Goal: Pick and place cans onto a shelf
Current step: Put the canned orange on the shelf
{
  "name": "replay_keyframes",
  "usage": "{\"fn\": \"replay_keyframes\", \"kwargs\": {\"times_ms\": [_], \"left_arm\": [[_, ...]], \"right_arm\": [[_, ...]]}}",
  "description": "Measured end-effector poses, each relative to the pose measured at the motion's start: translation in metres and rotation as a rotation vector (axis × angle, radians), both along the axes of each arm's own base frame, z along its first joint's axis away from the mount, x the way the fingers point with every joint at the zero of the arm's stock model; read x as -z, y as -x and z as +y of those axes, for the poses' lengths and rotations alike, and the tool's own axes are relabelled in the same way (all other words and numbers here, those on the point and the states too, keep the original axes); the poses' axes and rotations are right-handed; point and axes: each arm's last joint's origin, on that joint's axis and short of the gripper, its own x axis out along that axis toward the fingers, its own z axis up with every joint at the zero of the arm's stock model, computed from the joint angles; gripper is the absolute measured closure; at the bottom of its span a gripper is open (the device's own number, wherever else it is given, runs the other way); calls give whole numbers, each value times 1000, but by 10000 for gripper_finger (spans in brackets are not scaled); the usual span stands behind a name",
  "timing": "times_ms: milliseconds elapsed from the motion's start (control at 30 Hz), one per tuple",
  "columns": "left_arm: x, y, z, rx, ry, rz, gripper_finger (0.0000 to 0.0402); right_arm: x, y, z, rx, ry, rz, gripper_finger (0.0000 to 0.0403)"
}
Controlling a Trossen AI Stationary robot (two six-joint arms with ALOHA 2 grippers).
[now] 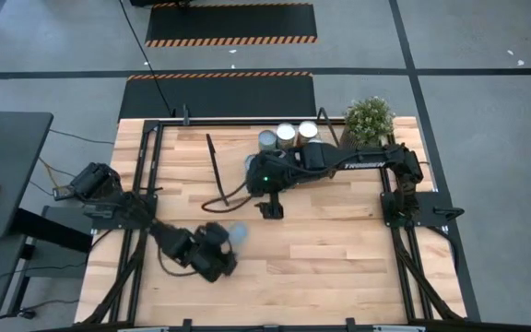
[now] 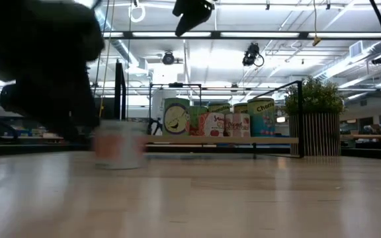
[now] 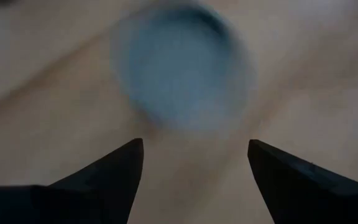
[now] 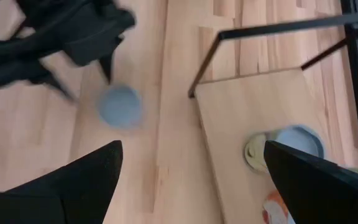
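Observation:
A can with a pale blue-grey top point(image 1: 238, 235) stands upright on the tabletop; it also shows in the low view point(image 2: 118, 145) and the right wrist view point(image 4: 120, 106). My left gripper point(image 1: 227, 244) is open just beside it, its fingers point(image 3: 120, 165) short of the can top point(image 3: 179, 68). My right gripper point(image 1: 272, 210) is open and empty above the table, near the shelf's front edge. Three cans point(image 1: 287, 136) show standing on the light-wood shelf point(image 1: 238, 155) at the far side, and the low view shows several there point(image 2: 213, 119).
A potted green plant point(image 1: 370, 118) stands at the far right corner, beside the shelf. The shelf's black frame end point(image 1: 215, 171) rises at its left end. Bare tabletop point(image 1: 339, 258) lies between the can and the near edge.

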Motion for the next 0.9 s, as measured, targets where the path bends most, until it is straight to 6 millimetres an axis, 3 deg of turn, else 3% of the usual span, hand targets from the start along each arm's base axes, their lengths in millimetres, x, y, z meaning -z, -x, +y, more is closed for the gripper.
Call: {"fn": "replay_keyframes", "kwargs": {"times_ms": [167,333,667,900], "left_arm": [[-7,-14,-2,116,-25,-107,106],[-8,-10,-5,166,34,-54,109],[-54,23,-4,180,103,-99,161],[-87,46,13,143,159,-139,207]], "right_arm": [[3,0,9,-17,-1,5,9],[16,1,10,-29,-28,55,13],[107,-6,29,8,-116,81,13],[143,-8,32,-26,-58,-27,11]]}}
